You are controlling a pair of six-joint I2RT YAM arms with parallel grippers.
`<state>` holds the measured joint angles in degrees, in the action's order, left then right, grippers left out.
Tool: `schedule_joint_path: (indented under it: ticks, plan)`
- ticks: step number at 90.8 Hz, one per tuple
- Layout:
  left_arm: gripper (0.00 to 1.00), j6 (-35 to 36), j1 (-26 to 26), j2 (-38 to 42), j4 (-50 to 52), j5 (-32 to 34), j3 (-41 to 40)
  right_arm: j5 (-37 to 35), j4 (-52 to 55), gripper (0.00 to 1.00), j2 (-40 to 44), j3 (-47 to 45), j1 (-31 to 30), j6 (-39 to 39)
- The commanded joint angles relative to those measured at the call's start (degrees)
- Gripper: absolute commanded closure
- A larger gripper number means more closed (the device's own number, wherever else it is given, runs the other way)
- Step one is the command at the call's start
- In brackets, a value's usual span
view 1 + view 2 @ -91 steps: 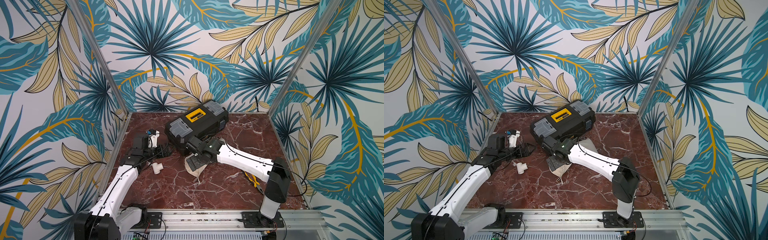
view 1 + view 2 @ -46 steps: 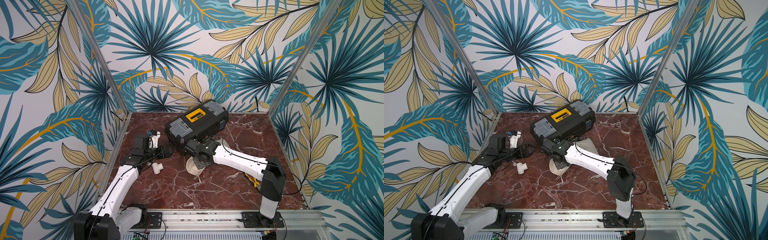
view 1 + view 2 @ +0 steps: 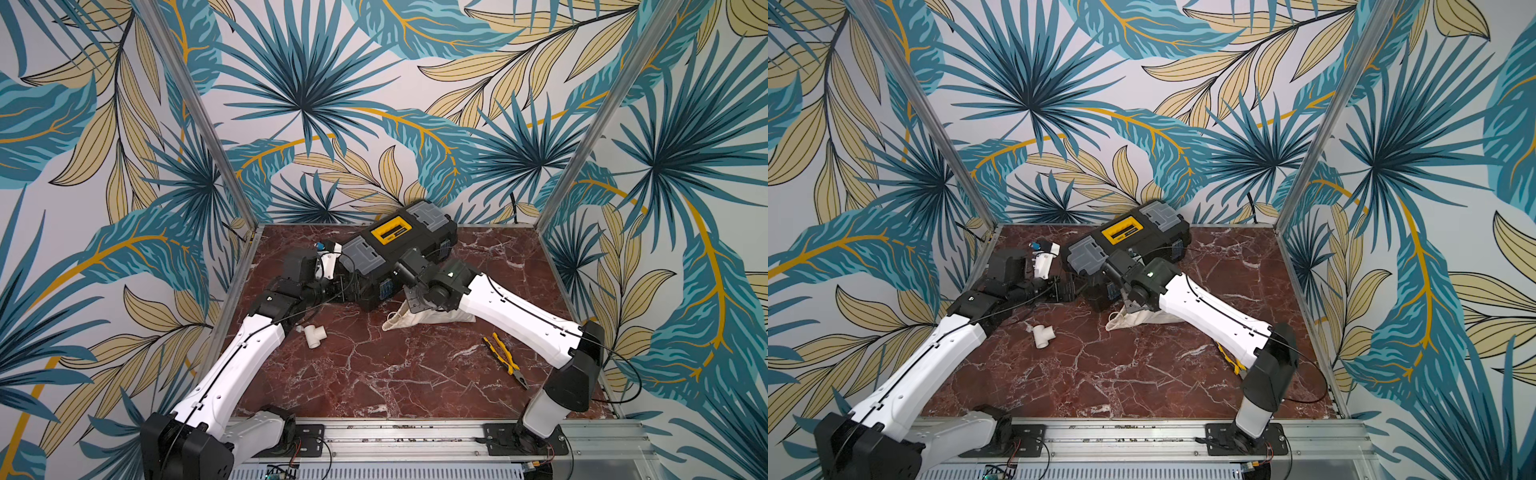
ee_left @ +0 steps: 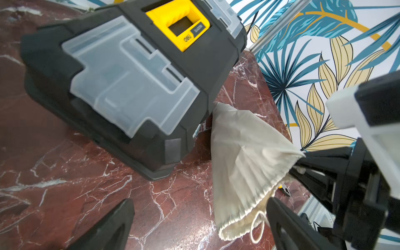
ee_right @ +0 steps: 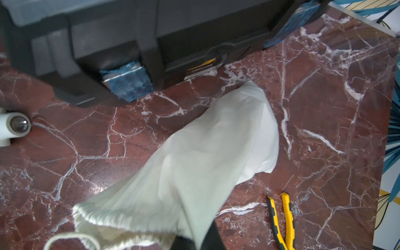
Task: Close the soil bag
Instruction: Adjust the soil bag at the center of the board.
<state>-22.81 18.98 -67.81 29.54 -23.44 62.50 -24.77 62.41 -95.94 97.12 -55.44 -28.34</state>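
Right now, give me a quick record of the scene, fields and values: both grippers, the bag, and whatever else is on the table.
left gripper: open, holding nothing, near toolbox
right gripper: shut on soil bag at its mouth hem
soil bag: body lying on table by toolbox, mouth edge lifted
cord: one loop hangs slack at the mouth
also on table: white pipe tee, yellow pliers

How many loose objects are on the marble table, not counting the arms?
4: black toolbox at the back, soil bag in front of it, white pipe tee near the left arm, yellow pliers near the right arm. Others may be hidden.
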Motion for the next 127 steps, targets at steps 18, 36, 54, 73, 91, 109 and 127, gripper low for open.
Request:
schedule_joint_path:
  ticks: [18,36,54,73,91,109,127]
  plan:
    - [0.00,1.76,6.18,-8.12,6.01,3.84,12.75,5.74,-6.05,1.00,10.16,-7.39,7.19,6.73]
    - [0.00,3.10,9.34,-12.74,11.59,4.89,21.56,9.93,-8.52,1.00,15.34,-9.93,9.45,8.15]
    - [0.00,5.07,10.18,-15.21,12.21,1.57,26.26,16.42,-14.62,1.00,20.42,-13.49,11.06,8.88]
    - [0.00,9.39,10.83,-14.10,8.96,-2.34,25.35,21.04,-18.13,1.00,21.16,-15.42,11.91,7.46]
    - [0.00,11.47,14.85,-12.86,11.25,0.11,24.22,27.01,-21.96,1.00,18.64,-15.92,12.33,6.85]
    - [0.00,6.54,18.54,-10.22,8.75,7.23,19.12,33.93,-25.31,1.00,16.20,-17.20,14.35,9.16]
    - [0.00,4.93,21.65,-11.44,6.99,14.74,17.82,42.87,-31.41,1.00,18.98,-24.50,20.75,13.38]
